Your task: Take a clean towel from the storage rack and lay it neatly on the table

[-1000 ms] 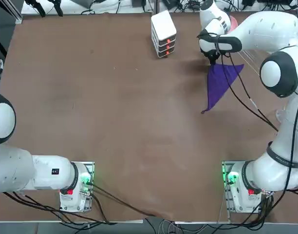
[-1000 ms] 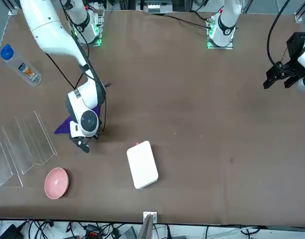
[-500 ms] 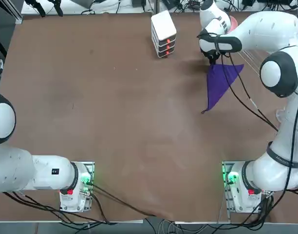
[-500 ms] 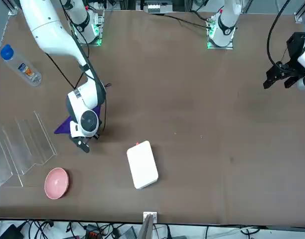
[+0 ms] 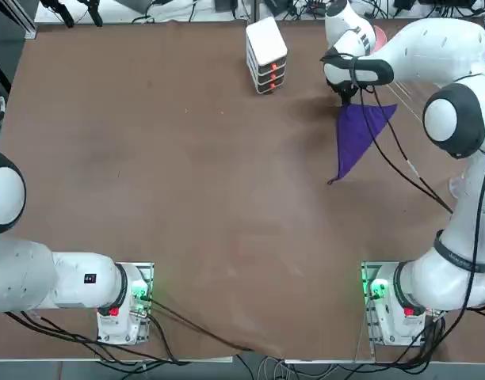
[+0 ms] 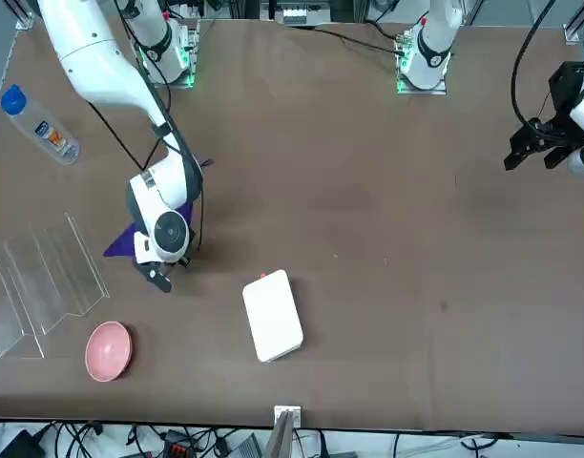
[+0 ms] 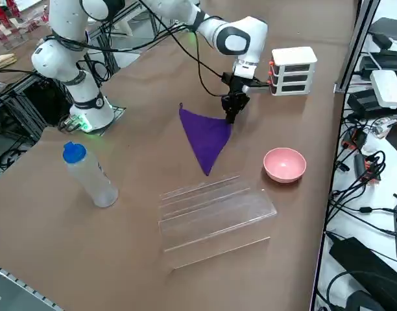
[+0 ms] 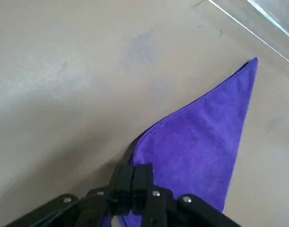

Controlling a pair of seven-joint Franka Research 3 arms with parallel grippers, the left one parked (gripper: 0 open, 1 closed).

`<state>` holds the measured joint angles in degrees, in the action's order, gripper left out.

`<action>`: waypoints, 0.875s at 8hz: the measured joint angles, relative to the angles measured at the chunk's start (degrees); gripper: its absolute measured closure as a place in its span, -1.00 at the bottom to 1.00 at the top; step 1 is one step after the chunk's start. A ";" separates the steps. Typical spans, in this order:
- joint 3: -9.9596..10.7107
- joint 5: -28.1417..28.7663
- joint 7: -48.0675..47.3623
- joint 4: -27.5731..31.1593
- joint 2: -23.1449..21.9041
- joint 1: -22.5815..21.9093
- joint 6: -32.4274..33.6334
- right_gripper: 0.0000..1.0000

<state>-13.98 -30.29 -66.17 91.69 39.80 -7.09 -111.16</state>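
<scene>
purple towel pinched by right gripper

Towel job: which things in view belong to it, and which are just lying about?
Part of the job:
- purple towel, gripped
- right gripper, shut on it
- clear rack
- brown table

Just lying about:
- pink bowl
- bottle with blue cap
- white stacked box

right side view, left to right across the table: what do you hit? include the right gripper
bottle, towel, right gripper, bowl. Rack left out: it overlaps the others' span.
</scene>
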 joint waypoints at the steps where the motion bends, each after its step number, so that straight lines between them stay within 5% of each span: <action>1: 0.00 0.00 0.01 -0.07 -0.06 0.01 0.01 0.97; 7: 0.00 0.44 3.76 -0.16 -2.38 0.70 4.06 0.97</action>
<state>-13.98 -29.86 -62.41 91.53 37.42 -6.39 -107.10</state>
